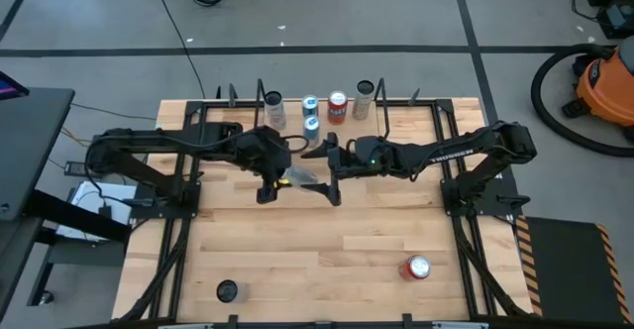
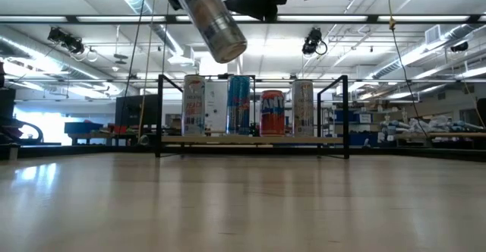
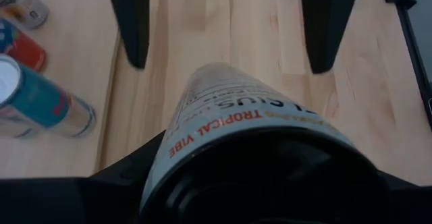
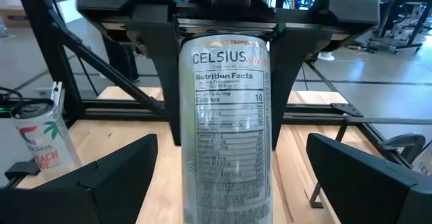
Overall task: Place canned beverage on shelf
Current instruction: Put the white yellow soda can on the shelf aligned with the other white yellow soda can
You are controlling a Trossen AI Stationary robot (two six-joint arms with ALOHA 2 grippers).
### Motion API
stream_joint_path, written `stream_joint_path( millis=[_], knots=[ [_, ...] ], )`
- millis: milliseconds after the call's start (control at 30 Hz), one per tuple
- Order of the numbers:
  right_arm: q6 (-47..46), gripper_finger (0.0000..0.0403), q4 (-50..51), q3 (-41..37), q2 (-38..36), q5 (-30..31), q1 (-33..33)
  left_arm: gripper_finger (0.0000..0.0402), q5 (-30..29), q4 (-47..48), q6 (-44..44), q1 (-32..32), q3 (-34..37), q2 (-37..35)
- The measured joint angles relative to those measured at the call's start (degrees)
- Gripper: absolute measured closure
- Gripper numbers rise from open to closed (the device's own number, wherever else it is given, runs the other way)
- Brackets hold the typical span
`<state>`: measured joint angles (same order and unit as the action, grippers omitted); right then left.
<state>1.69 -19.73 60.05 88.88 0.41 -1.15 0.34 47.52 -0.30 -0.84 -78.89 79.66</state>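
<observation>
My left gripper (image 1: 275,175) is shut on a silver Celsius can (image 1: 302,178), held high above the middle of the table. In the low view the can (image 2: 216,24) hangs tilted. My right gripper (image 1: 329,173) is open. Its two fingers (image 4: 115,177) stand on either side of the can's free end with gaps showing. The shelf (image 2: 254,142) stands at the table's far edge, a wood board between black end frames (image 2: 347,115). Several cans (image 2: 273,111) stand upright on it. My left gripper pinches the can's top end (image 4: 226,48) between its two fingers (image 4: 156,55), which lie across the can. The can is lifted clear of the table. It slants from the gripper toward the table's right and down, with its bottom end (image 2: 228,51) lowest.
A red can (image 1: 416,267) stands on the table near the front right. A dark can (image 1: 227,290) stands at the front left. One blue can (image 1: 312,124) stands just in front of the row on the shelf. Bare wood lies between the arms and the near edge.
</observation>
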Motion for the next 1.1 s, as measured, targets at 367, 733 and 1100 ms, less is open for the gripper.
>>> stream_joint_path(
  millis=[367, 733, 1100],
  knots=[
    [0.0, 0.0014, 1.1, 0.0, 0.0, -1.7, 0.3, 0.014, 0.0, -6.0, 1.3, 0.0, 0.1, 2.5],
    [-1.5, 0.0066, 2.7, 0.0, 0.0, -1.2, 0.3, 0.014, 0.0, -6.5, 2.5, 0.0, 0.1, 2.9],
    [-1.9, 0.009, 4.6, 0.1, -0.1, -1.1, 0.3, 0.014, 0.0, -7.5, 2.8, 0.0, 0.2, 2.9]
  ],
)
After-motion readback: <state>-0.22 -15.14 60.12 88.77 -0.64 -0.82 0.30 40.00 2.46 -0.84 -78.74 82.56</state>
